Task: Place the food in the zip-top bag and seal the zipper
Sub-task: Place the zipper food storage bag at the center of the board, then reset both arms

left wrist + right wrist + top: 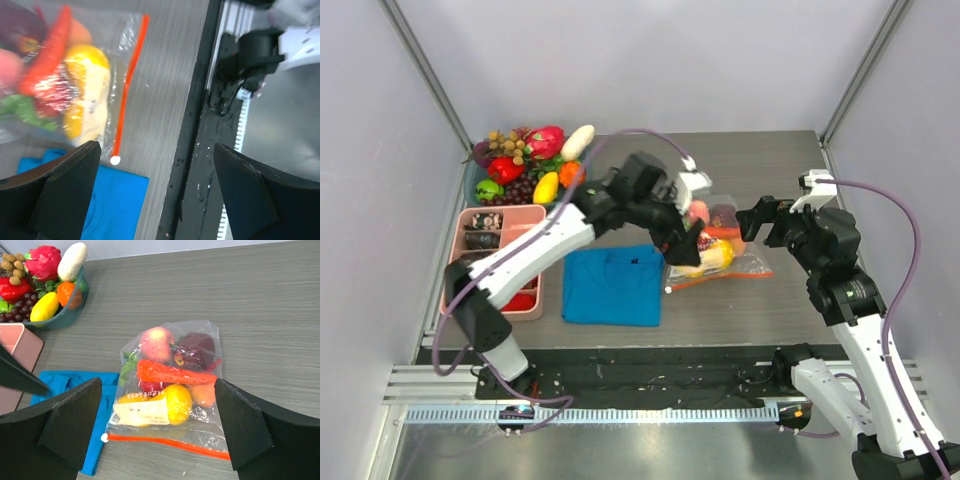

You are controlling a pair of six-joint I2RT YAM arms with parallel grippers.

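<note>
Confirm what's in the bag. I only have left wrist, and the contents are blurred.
Observer: Right wrist view shows a carrot, lemon, peach and dark purple piece inside the zip-top bag.
Operator: And the other arm?
Observer: The right gripper is open at the bag's right side, holding nothing.
Operator: Any food left out?
Observer: A bowl at the table's far left holds more toy fruit.

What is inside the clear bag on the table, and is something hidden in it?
Inside the zip-top bag: a pink peach, a dark purple piece, an orange carrot, a yellow lemon. A red piece beneath the carrot is mostly covered.
</note>
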